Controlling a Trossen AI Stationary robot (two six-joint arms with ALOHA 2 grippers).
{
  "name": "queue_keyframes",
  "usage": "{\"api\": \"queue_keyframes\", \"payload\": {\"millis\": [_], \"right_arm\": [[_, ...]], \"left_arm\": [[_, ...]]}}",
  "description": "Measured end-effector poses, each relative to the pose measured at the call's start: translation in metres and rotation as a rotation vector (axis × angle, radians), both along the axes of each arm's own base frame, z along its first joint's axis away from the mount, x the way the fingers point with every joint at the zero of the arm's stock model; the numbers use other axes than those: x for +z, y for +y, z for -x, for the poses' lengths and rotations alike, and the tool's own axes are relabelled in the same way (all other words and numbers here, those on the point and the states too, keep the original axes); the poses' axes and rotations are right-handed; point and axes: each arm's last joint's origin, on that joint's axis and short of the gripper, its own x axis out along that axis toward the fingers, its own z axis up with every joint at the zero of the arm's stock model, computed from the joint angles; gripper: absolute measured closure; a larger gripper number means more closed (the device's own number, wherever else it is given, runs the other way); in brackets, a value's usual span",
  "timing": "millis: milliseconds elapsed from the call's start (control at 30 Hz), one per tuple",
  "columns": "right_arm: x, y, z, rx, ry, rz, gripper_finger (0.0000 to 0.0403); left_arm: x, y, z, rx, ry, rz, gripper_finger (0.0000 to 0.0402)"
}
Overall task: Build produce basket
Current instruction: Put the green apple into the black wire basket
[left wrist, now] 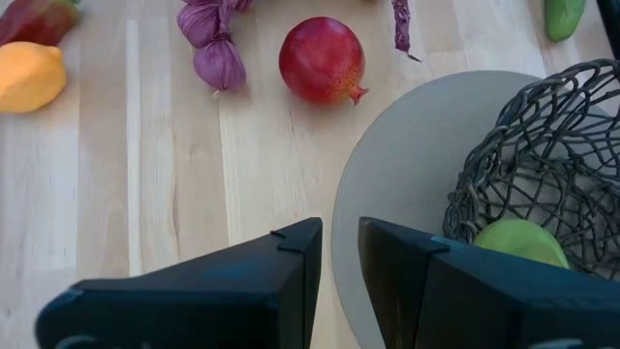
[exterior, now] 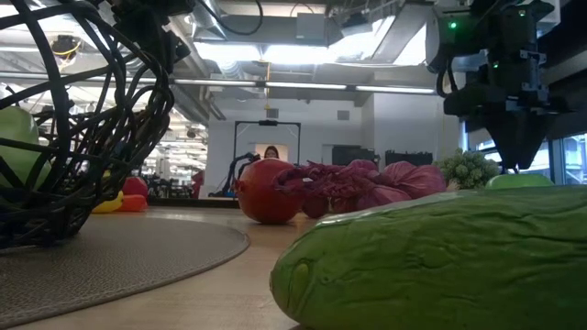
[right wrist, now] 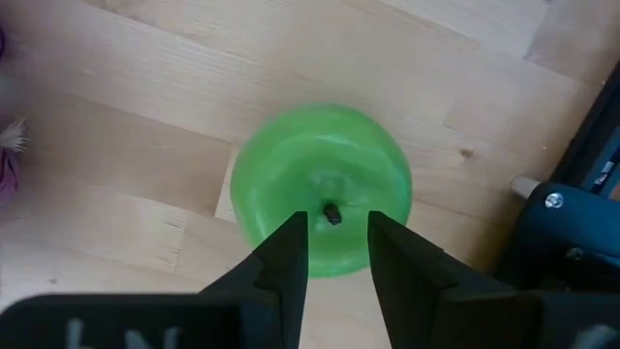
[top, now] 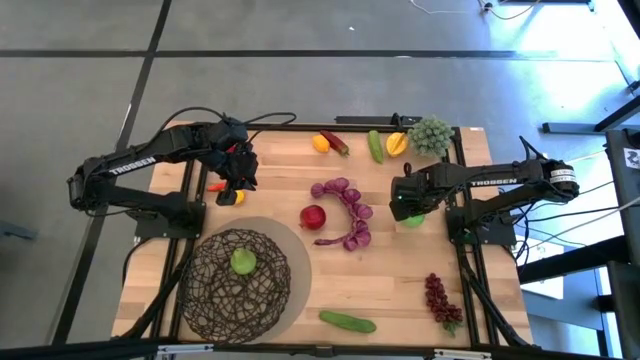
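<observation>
The wire mesh basket stands on a round grey mat at the near left, with one green apple inside. A second green apple rests on the table at the right, stem up. My right gripper hangs over it pointing down, open by a narrow gap, a fingertip on either side of the stem. My left gripper hovers above the table to the far side of the basket, open by a narrow gap and holding nothing. A red fruit and a purple bunch lie mid-table. My right gripper comes at the green apple's top from above, pointing down, with the stem in the gap between its fingertips. The apple sits on the table. Whether the fingertips touch the apple or the stem, I cannot tell.
A cucumber and dark-red grapes lie near the front edge. Along the far edge lie a chili, another cucumber, a yellow fruit and green grapes. An orange fruit lies under the left arm.
</observation>
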Motion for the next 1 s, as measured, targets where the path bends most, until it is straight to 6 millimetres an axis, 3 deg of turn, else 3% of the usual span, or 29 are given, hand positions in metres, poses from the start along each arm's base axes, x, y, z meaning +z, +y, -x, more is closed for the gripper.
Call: {"api": "queue_keyframes", "payload": {"millis": [700,1000], "right_arm": [[-0.0092,-0.0007,-0.0067,0.000,0.042,0.001,0.0302],[-0.0100,-0.0008,-0.0071,0.001,0.047,0.005,0.0381]], "left_arm": [[0.0000,0.0000,0.0000,0.000,0.000,0.000,0.0339],[-0.0001,0.0000,0.0000,0.000,0.000,0.000,0.0339]]}}
